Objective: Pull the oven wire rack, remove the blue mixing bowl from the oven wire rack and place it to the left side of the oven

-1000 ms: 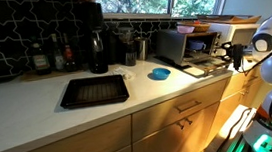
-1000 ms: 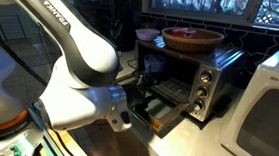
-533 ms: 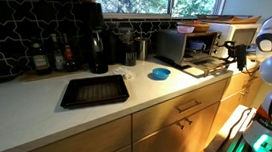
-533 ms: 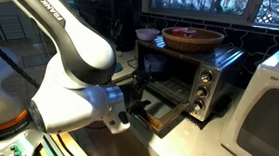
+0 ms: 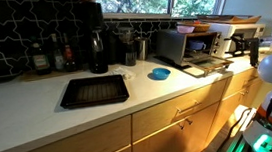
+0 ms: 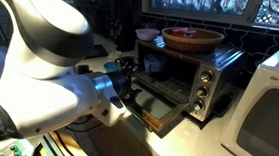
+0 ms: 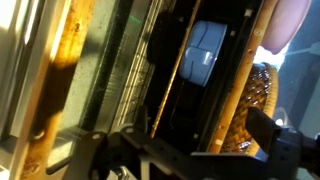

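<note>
In an exterior view, the boxy silver oven stands at the far end of the pale desk, its long side along the wall. A shallow round blue dish and a black rectangular tray lie beside it.

In an exterior view, the oven's dark glass door is folded down, and my hand is near the open front.

In the wrist view, the fingers stand wide apart, gripping nothing. The oven's interior is in view, with a light blue bowl inside.

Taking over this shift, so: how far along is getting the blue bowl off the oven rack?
Done: the oven door hangs open. In hand: the gripper sits at the oven mouth, fingers open, holding nothing. Left: I cannot tell whether the rack is out, but the bowl is still inside the oven, so lifting and placing it likely remain.
</note>
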Controlling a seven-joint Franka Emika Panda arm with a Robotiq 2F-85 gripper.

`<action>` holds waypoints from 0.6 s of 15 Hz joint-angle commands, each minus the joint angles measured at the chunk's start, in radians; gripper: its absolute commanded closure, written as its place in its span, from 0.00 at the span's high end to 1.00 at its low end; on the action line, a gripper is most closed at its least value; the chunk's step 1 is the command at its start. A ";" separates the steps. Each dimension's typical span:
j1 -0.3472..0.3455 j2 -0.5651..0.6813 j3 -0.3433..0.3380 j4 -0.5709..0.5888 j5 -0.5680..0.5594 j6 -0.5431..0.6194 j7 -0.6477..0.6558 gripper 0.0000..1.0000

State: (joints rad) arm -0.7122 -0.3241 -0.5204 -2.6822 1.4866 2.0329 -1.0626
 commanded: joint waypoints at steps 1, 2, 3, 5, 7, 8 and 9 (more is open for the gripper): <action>-0.041 -0.146 0.048 -0.041 -0.076 0.006 0.021 1.00; -0.045 -0.174 0.068 -0.043 -0.067 0.026 0.028 1.00; -0.048 -0.206 0.094 -0.046 -0.055 0.049 0.027 1.00; -0.049 -0.261 0.151 -0.051 -0.028 0.112 0.013 1.00; -0.039 -0.320 0.227 -0.061 0.008 0.226 -0.046 1.00; -0.029 -0.343 0.260 -0.061 0.021 0.281 -0.067 1.00; -0.015 -0.358 0.296 -0.062 0.034 0.342 -0.093 1.00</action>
State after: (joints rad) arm -0.7438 -0.5974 -0.3092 -2.7044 1.4774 2.2331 -1.0865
